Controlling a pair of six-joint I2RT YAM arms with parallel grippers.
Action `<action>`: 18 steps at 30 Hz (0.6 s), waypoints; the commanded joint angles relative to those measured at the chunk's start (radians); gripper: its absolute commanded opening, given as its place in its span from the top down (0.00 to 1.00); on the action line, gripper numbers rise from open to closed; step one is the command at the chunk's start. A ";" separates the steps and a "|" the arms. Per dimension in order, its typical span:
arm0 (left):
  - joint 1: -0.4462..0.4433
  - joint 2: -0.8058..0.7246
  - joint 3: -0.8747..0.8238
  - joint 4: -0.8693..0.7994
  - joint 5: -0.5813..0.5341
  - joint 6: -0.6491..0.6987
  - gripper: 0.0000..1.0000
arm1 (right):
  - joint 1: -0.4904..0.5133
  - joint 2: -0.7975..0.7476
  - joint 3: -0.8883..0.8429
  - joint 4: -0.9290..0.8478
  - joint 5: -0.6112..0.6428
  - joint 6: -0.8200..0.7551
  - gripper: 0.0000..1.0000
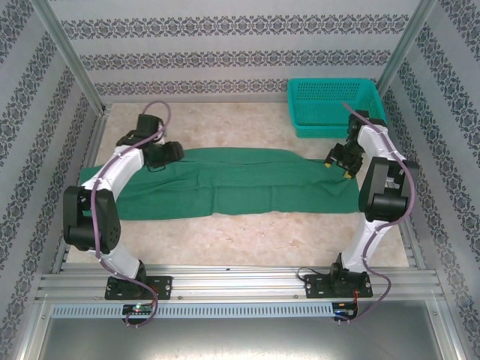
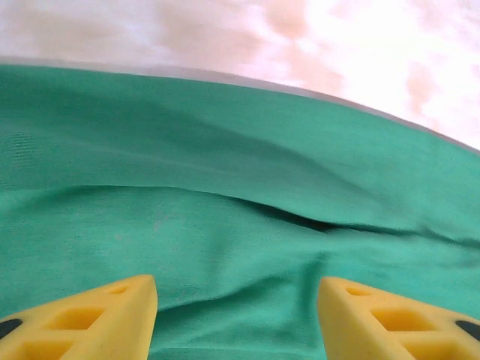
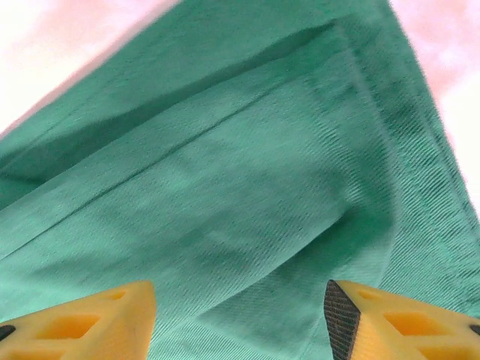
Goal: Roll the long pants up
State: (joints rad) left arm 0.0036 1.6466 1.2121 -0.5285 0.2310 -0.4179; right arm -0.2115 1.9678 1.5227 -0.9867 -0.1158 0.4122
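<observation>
**Both arms reach over green pants spread across the table**

From the overhead camera I see a pale, marbled table inside a frame with patterned walls.

The long pants, plain dark green, lie flat across the middle of the table. They form one long band that runs from the table's left side nearly to its right side, and no part of it is rolled.

The left arm, white with black joints, rises from the table's near edge and bends over the table's left side. The right arm does the same on the table's right side.

A teal mesh basket sits in the table's far right corner, apart from the pants.

The left gripper is low over the far edge of the cloth, toward the table's left side. In its wrist camera the left gripper has its jaws spread wide. The yellow fingers frame bare green cloth with a soft crease running across it.

The right gripper is above the end of the pants nearest the table's right side. In its wrist camera it is also spread wide, holding nothing. A stitched edge of the cloth lies beyond its fingers.

I cannot tell whether either gripper's fingertips touch the cloth.
</observation>
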 commanded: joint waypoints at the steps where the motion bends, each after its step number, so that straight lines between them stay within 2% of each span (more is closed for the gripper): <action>1: 0.051 -0.021 -0.047 -0.021 -0.023 0.005 0.41 | -0.028 0.036 0.033 0.005 0.008 -0.005 0.38; 6: 0.100 -0.045 -0.070 -0.030 -0.123 0.006 0.37 | -0.058 0.068 0.066 0.001 0.013 -0.004 0.38; 11: 0.165 -0.067 -0.093 -0.019 -0.130 -0.029 0.33 | -0.083 0.068 0.053 0.010 0.002 -0.009 0.38; 15: 0.198 -0.100 -0.119 -0.030 -0.211 -0.047 0.29 | -0.094 0.054 0.027 0.028 -0.005 -0.009 0.38; 18: 0.248 -0.133 -0.146 -0.039 -0.229 -0.075 0.29 | -0.096 0.052 0.027 0.031 -0.017 -0.009 0.38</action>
State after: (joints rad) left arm 0.2123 1.5585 1.0901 -0.5388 0.0624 -0.4530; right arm -0.2996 2.0300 1.5612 -0.9569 -0.1204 0.4118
